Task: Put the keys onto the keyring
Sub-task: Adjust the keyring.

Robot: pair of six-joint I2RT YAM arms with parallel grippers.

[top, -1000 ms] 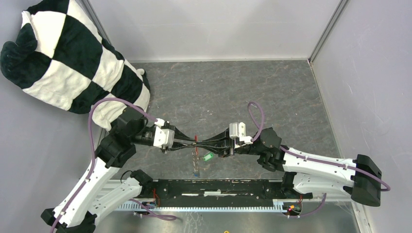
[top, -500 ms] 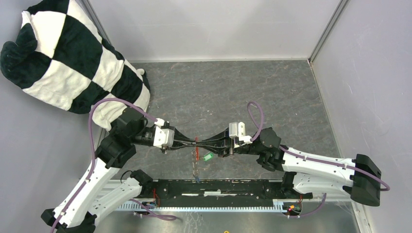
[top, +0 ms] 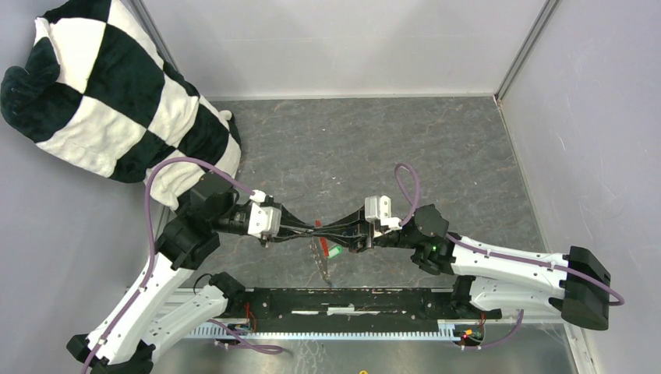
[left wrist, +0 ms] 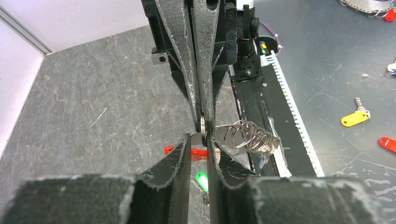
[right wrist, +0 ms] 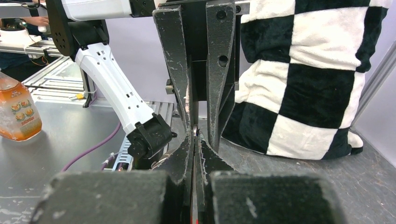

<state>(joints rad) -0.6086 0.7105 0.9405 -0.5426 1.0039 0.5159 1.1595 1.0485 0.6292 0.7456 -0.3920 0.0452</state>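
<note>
Over the table my two grippers meet tip to tip. My right gripper point(top: 324, 232) point(right wrist: 194, 136) is shut on the thin silver ring of the keyring point(left wrist: 204, 125), which shows edge-on. The ring's red tag point(left wrist: 198, 151) point(top: 316, 224) hangs under it, and its chain clump point(left wrist: 252, 137) trails off toward the near rail. My left gripper point(top: 311, 231) point(left wrist: 198, 138) has its jaws narrowly apart, with the ring's edge just at their tips. A green-headed key point(top: 334, 252) point(left wrist: 201, 180) sits below the fingers. A sliver of blue point(left wrist: 260, 161) peeks from under the chain.
A black-and-white chequered cushion point(top: 117, 93) fills the far left corner. A black rail point(top: 351, 300) runs along the near edge between the arm bases. Grey walls close in the table. Outside it lie a yellow tag point(left wrist: 353, 118) and an orange bottle point(right wrist: 16, 112).
The hanging chain has swung from straight down to slanting right. The right gripper has edged left toward the left one. The left jaws stand slightly narrower.
</note>
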